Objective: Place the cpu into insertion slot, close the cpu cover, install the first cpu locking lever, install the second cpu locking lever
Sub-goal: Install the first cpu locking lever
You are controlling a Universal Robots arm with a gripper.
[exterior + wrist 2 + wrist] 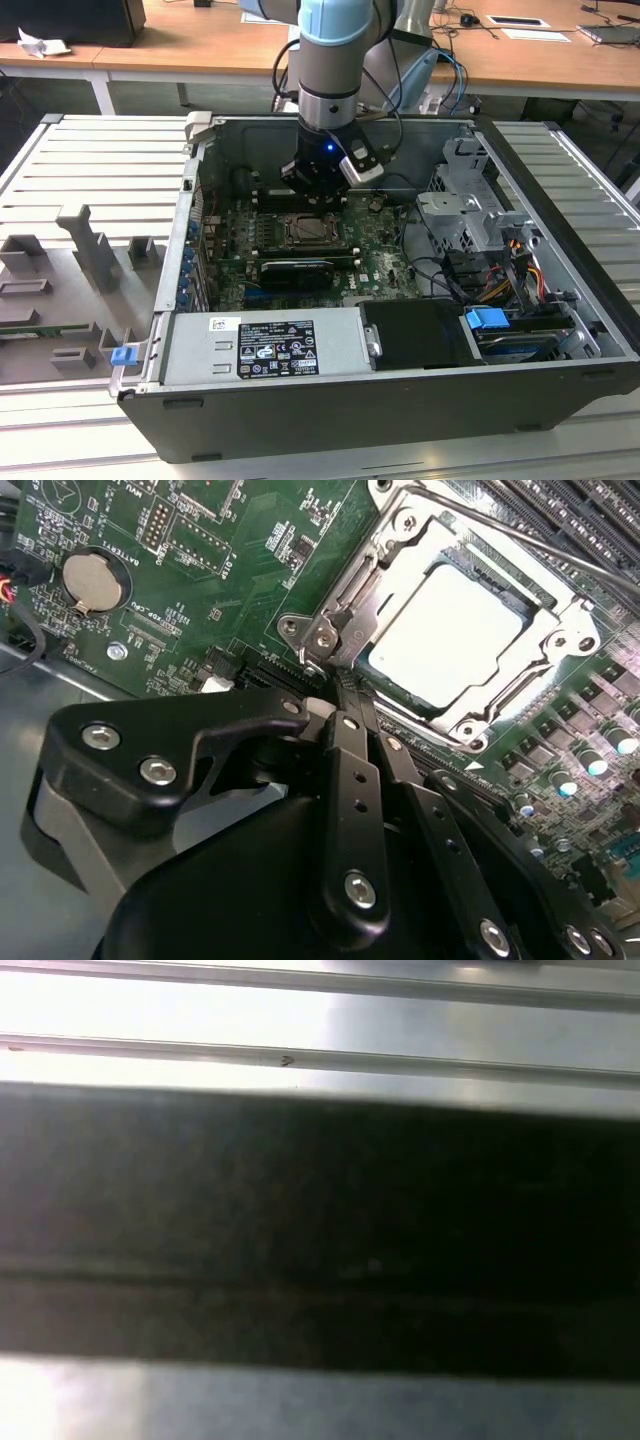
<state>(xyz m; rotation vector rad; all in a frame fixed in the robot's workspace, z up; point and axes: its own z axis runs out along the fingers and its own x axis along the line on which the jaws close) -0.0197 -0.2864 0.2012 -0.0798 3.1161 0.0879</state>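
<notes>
Chip [445, 640] sat in its socket [395, 695] under the shut metal frame [560, 630], held flat for locking. Gripper [345, 695] jaws pressed together, holding nothing, tips at the frame's 7 o'clock corner.

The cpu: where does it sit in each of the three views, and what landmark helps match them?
Exterior view: the cpu lies in the socket at the middle of the green board, just below the gripper.
Second wrist view: it is the pale square inside the silvery cpu cover, just beyond the gripper.
First wrist view: I cannot make it out.
Shared landmark: the cpu cover, around the chip.
</notes>
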